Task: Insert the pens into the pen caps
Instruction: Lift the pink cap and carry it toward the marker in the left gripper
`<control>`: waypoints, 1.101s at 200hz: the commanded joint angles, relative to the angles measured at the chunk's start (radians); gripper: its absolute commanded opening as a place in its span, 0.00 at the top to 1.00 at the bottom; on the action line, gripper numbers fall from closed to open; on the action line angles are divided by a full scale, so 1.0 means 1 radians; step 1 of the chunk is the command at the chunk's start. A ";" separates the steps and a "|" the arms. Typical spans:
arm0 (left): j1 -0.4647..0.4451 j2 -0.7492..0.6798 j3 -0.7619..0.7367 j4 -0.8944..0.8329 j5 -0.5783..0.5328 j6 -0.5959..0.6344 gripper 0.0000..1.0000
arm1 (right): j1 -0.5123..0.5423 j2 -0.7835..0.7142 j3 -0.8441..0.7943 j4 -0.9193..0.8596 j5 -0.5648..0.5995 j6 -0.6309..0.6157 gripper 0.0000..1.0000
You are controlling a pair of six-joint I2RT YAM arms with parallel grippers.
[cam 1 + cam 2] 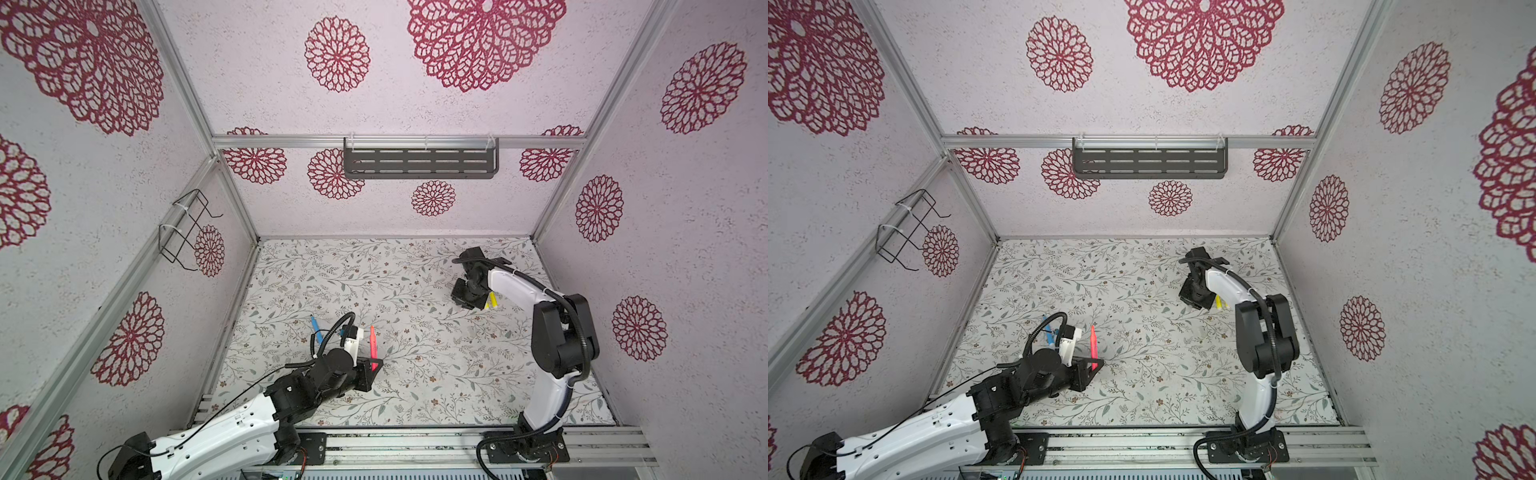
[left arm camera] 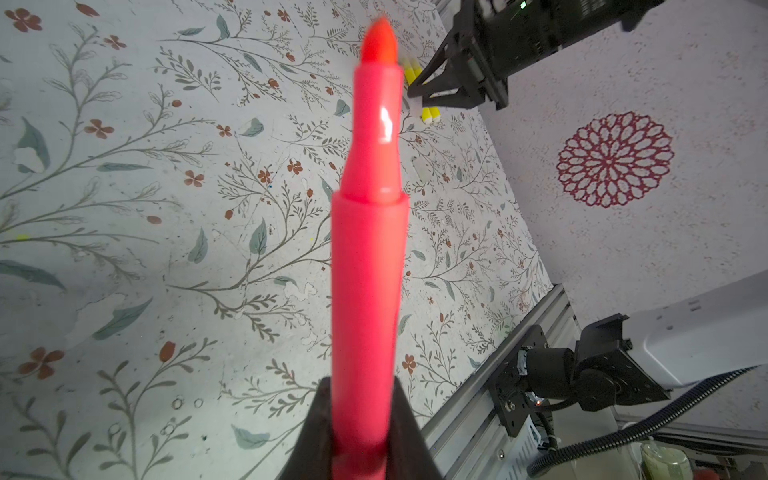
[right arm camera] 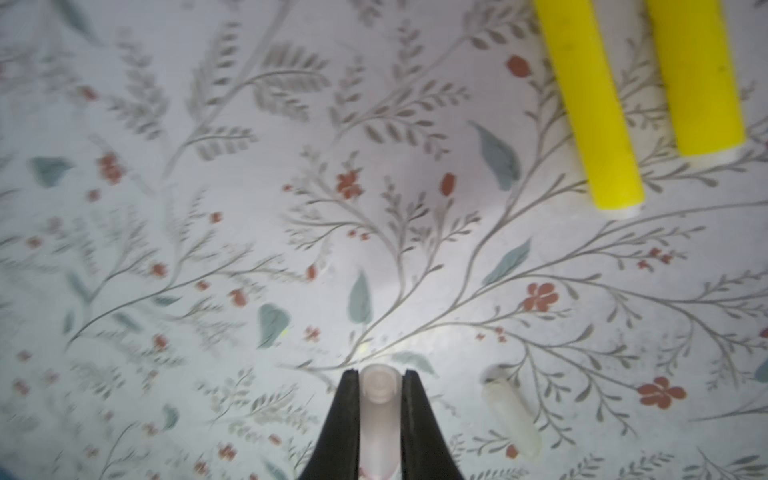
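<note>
Pink-red pen [image 2: 368, 257] gripped uncapped, blue pen [image 1: 316, 328] on counter [image 1: 415, 374], yellow pens [image 3: 590, 104] side by side, clear cap [image 3: 379, 411] gripped, second cap [image 3: 511, 415] loose

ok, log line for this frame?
left gripper: shut on pink-red pen | right gripper: shut on clear cap | yellow pens, second cap: on table

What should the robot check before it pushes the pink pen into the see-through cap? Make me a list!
1. Left jaws clamp the pink pen: ok.
2. The pen tip is bare and points away from those jaws: ok.
3. Right jaws pinch the clear cap: ok.
4. Cap's open end faces outward: cannot tell, too blurry.
5. Pen and cap lined up: not ok; both top views show the pen far from the right jaws.
6. The yellow pens lie clear of the held cap: ok.
</note>
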 commanded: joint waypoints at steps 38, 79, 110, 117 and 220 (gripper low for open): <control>-0.017 0.069 0.006 0.177 0.092 0.015 1.00 | 0.147 -0.197 0.135 0.073 -0.106 -0.114 0.92; -0.045 0.123 0.011 0.309 0.164 0.045 1.00 | 0.255 -0.286 0.194 0.137 -0.128 -0.180 0.92; -0.082 0.131 0.025 0.385 0.186 0.092 1.00 | 0.309 -0.356 0.178 0.211 -0.160 -0.203 0.91; -0.088 0.131 0.028 0.392 0.189 0.104 1.00 | 0.322 -0.374 0.169 0.231 -0.164 -0.209 0.91; -0.106 0.021 0.063 0.398 0.220 0.194 1.00 | 0.455 -0.618 -0.080 0.492 -0.248 -0.235 0.91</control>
